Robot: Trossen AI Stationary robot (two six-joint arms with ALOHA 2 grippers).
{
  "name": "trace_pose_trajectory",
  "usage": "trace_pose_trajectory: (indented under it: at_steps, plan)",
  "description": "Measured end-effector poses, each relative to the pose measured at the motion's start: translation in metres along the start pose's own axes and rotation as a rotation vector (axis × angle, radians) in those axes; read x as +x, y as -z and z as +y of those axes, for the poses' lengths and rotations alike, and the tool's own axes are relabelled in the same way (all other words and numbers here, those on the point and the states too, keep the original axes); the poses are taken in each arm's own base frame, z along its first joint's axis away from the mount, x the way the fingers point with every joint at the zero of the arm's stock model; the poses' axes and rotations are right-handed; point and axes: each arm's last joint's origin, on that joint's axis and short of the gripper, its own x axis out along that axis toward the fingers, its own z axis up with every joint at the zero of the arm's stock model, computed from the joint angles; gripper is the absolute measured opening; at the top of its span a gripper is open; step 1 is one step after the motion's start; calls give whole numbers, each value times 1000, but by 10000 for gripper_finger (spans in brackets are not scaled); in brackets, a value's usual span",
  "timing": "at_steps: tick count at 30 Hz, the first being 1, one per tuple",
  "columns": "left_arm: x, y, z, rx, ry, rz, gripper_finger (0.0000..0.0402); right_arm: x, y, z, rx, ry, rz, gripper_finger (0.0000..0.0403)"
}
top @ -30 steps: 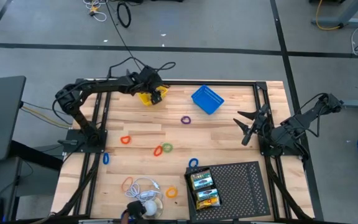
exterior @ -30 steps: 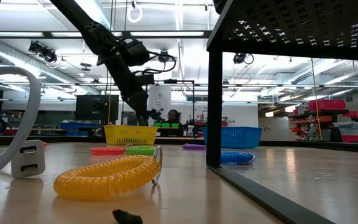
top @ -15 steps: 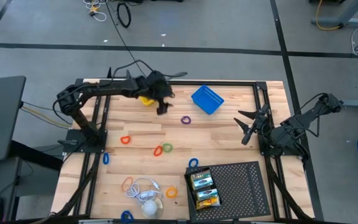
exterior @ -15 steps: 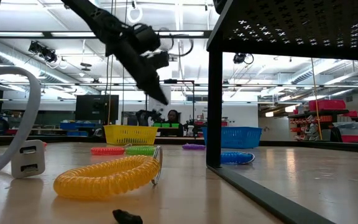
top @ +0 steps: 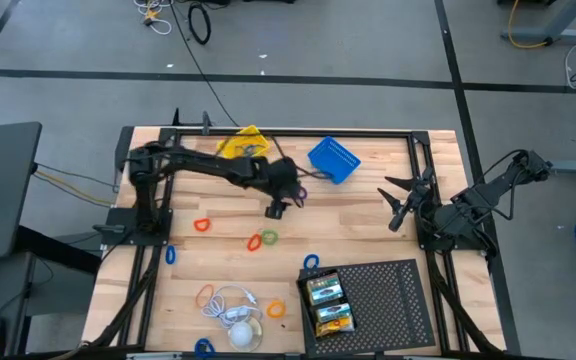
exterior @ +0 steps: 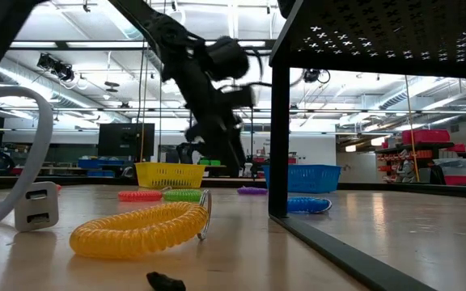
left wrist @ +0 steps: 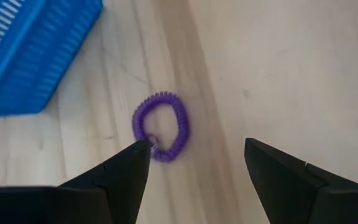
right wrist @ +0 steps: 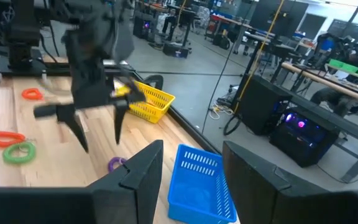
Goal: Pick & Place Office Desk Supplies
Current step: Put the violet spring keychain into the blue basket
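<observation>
Left end effector [left wrist: 194, 163], fingers spread and empty, hovers over the purple coil band [left wrist: 161, 134]; centre it, descend, then close

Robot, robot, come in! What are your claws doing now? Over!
Left gripper open, above purple coil band, nothing held. Right gripper open, waiting at table's right edge. Blue basket sits close beside band.

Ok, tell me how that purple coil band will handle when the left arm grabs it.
The purple coil band looks like thin springy coil, so probably floppy and light. Lying flat on the table, it may slide when the left gripper's open fingers close.
</observation>
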Motion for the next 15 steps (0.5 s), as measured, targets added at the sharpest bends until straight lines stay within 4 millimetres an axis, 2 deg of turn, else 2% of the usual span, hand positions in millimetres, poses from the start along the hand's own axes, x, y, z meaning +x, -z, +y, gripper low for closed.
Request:
trace_pose_trajectory:
  at_steps: [4, 10, 15]
  plan:
    - [17, -5, 2, 38, -1, 61, 265, 0, 0, 0, 1, -5, 1, 176]
    - [36, -1, 5, 67, 57, 79, 261, 0, 0, 0, 1, -5, 1, 176]
    - [40, -2, 4, 92, 75, 51, 249, 0, 0, 0, 1, -6, 1, 176]
